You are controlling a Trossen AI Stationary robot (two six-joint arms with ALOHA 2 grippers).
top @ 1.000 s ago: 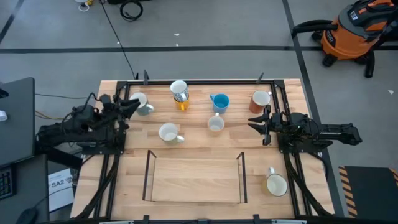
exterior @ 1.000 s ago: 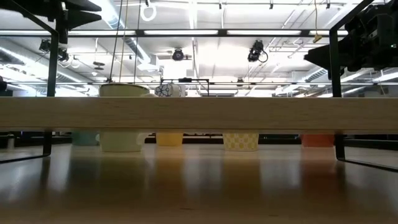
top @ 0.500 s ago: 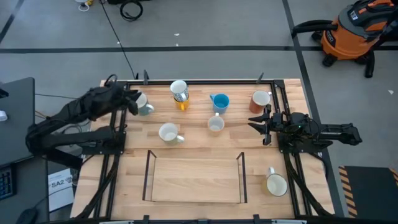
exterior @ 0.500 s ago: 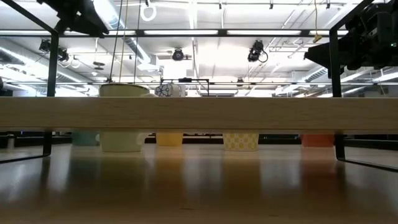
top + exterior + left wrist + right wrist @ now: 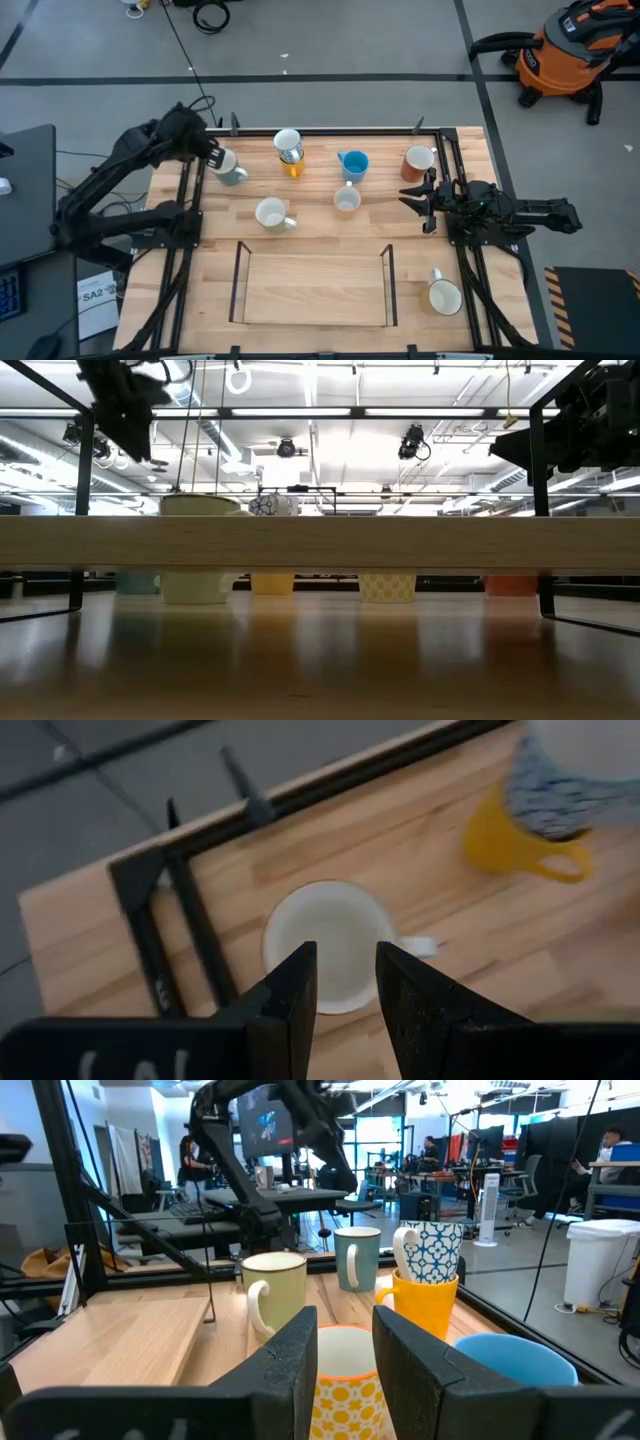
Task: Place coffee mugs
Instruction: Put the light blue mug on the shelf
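Several mugs stand upright on the wooden table. A pale mug [image 5: 230, 170] is at the far left. A patterned mug [image 5: 288, 146] sits stacked in an orange-yellow mug [image 5: 292, 169]. Also on the table are a blue mug [image 5: 353, 163], a red-brown mug [image 5: 417, 162], a white mug [image 5: 270, 214], a yellow-patterned mug [image 5: 346, 200] and a cream mug [image 5: 444, 296]. My left gripper [image 5: 211, 155] is raised, open and pointing down over the pale mug [image 5: 330, 945]. My right gripper [image 5: 412, 198] waits open at the right, facing the yellow-patterned mug [image 5: 345, 1380].
A raised wooden shelf on black wire legs [image 5: 313, 288] stands at the near middle. Black frame rails [image 5: 185, 215] [image 5: 462, 250] run along the table's left and right sides, and a rail corner [image 5: 150, 880] lies close beside the pale mug. People and desks show in the room behind.
My left arm has lowered its gripper a little and swung toward the far-left corner. Its gripper has tipped from pointing across the table to pointing down over the pale mug. The mugs have stayed in place.
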